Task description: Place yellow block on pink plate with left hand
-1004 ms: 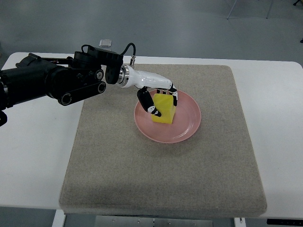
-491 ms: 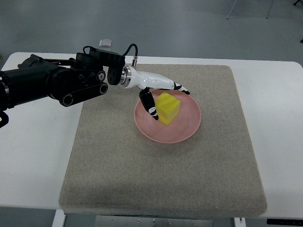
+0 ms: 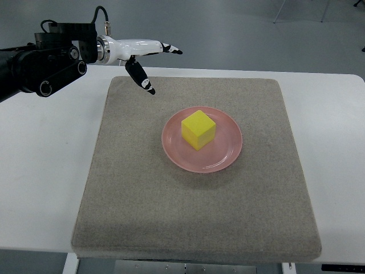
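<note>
Now, from the top view, we saw the yellow block (image 3: 198, 129) sitting on the pink plate (image 3: 228, 154), a little toward the plate's far-left part, well apart from the left hand (image 3: 142, 57). That hand hung over the far-left corner of the grey mat (image 3: 194, 222), its fingers (image 3: 170, 49) spread loose and holding nothing, the thumb angled down toward the mat. We noted the block stood turned, one corner pointing toward the near edge; it looked roughly cubic, so we could tell no long axis. Bare plate showed around it, widest on the right. Wide mat lay on all sides, and white worktop (image 3: 40, 171) beyond.
</note>
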